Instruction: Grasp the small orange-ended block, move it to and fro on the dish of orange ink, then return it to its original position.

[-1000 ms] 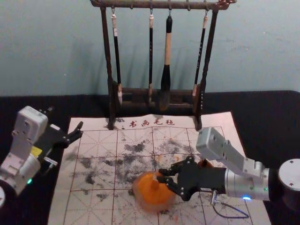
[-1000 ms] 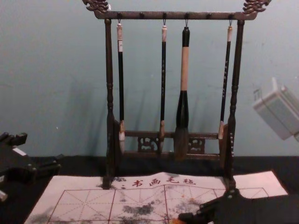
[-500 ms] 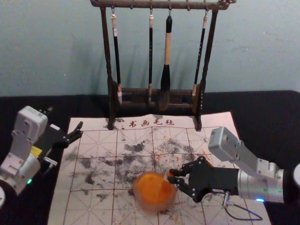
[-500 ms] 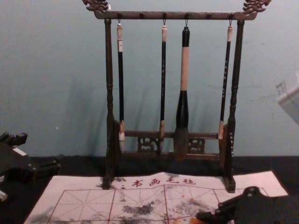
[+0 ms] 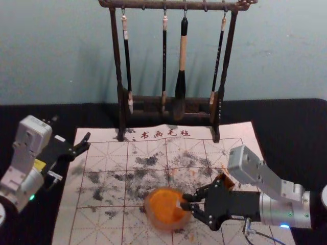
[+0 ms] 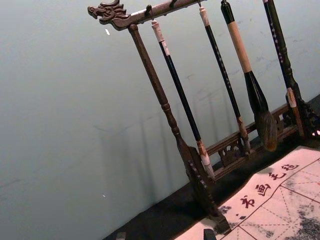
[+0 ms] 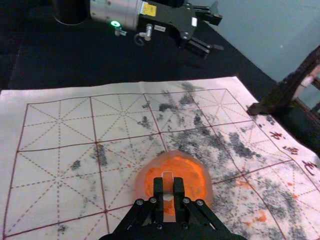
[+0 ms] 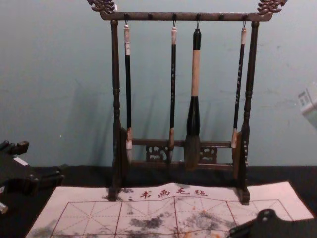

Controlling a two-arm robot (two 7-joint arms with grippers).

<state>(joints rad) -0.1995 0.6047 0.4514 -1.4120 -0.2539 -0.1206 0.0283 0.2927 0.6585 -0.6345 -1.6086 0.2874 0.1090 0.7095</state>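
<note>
Beyond right pincer [image 5: 184, 202] at dish [image 5: 155, 218], brushes [image 5: 181, 84]

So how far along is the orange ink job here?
Done: the small pale-and-orange block is grasped, pinched between the right gripper's fingers. In hand: it is over the round translucent dish of orange ink, presumably for the to-and-fro; contact is unclear. Remaining: probably finishing there, then returning the block.

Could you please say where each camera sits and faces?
Head: on the head, facing down at the dish; left gripper and right gripper.
Chest: lower, facing forward at the brush rack; both grippers, partly.
Left wrist: on that arm, facing the rack; jaw tips.
Right wrist: on that arm, facing the dish; jaws holding the block.
Head and chest share the rack.
</note>
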